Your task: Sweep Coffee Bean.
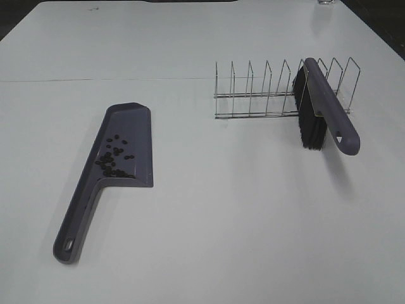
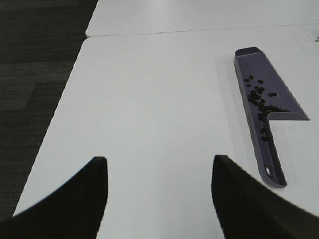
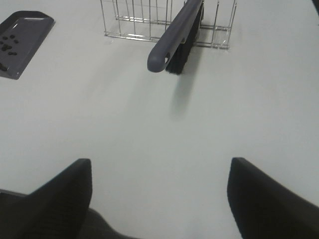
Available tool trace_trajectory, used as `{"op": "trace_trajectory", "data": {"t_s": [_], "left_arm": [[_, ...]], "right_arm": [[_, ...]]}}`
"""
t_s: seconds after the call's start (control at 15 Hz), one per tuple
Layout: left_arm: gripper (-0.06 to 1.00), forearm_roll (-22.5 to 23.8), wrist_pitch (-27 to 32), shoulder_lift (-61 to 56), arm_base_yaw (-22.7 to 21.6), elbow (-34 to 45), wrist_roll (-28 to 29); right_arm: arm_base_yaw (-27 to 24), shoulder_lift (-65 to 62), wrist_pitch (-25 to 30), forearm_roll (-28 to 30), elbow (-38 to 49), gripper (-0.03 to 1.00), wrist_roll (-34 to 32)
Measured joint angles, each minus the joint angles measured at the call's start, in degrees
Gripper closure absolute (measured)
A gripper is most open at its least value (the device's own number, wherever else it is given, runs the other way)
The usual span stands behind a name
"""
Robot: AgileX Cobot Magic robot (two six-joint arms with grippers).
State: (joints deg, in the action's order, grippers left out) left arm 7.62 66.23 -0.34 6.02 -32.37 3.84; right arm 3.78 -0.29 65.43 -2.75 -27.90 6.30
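The exterior high view looks down obliquely over the whole white table. The left wrist view looks low across it, near its edge, toward the dustpan. The right wrist view faces the wire rack and brush. All three views share the dustpan.

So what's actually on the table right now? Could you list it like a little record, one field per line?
surface: white table
dustpan: purple dustpan lying flat on the left of the exterior high view, handle toward the camera
beans: coffee beans gathered inside the dustpan, none seen loose on the table
brush: purple brush with black bristles, propped in the rack
rack: wire rack at the back right
left gripper: jaws apart, holding nothing
right gripper: jaws apart, holding nothing
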Motion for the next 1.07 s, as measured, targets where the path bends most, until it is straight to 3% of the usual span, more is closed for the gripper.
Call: {"op": "trace_trajectory", "data": {"t_s": [0.2, 0.93, 1.07], "left_arm": [[0.39, -0.86, -3.84, 0.00, 0.00, 2.64, 0.00], [0.39, -2.86, -4.41, -0.06, -0.06, 2.64, -0.06], [0.39, -3.44, -4.41, -0.06, -3.38, 2.64, 0.00]], "right_arm": [[0.00, 0.00, -1.26, -0.92, 1.55, 0.30, 0.40], [0.00, 0.00, -1.43, -0.92, 1.60, 0.30, 0.34], [0.00, 0.00, -1.49, -0.92, 1.60, 0.30, 0.34]]}}
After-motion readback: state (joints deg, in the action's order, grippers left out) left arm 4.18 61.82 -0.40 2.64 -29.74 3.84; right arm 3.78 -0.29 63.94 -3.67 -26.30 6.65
